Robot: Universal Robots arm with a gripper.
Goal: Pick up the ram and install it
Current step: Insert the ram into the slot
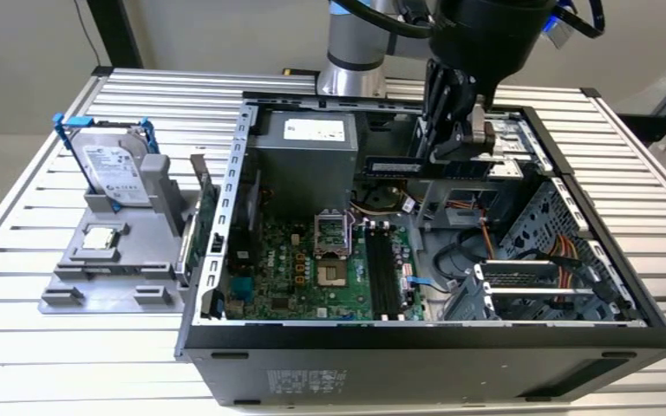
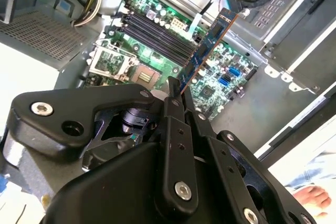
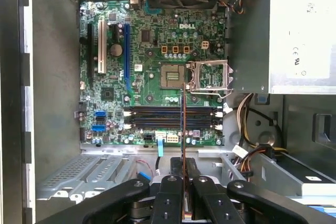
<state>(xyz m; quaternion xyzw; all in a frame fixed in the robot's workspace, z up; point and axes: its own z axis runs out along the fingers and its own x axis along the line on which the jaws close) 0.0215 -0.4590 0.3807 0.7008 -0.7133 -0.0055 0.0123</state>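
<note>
**Ram (image 2: 207,45) clamped over the case (image 1: 426,355), not yet seated**

Gripping the ram near its middle with the gripper (image 2: 176,90); fingers (image 2: 175,129) closed right down on its two flat faces, nothing else in the grip; rest of the stick poking out past the fingertips, free in the air.

Holding by the faces probably to leave the long contact edge bare for a slot; a judgement, not something seen.

In the exterior view: hanging over the case near the edge next to the arm's base, just beside the power supply (image 1: 304,152); above the motherboard (image 1: 298,269), touching nothing there.

In the first wrist view: seen edge-on as a thin line running out from the fingertips; crossing the black memory slots (image 3: 173,118) at roughly a right angle; so not lined up with any slot, not in one either; slots look empty.

Case open on top, board facing up, presumably for reach from above.

Hard drive (image 1: 114,169) and processor (image 1: 101,237) parked in the grey holder (image 1: 90,277) by the tabletop (image 1: 79,364) edge on the exterior view's left; well apart from the gripper.
</note>
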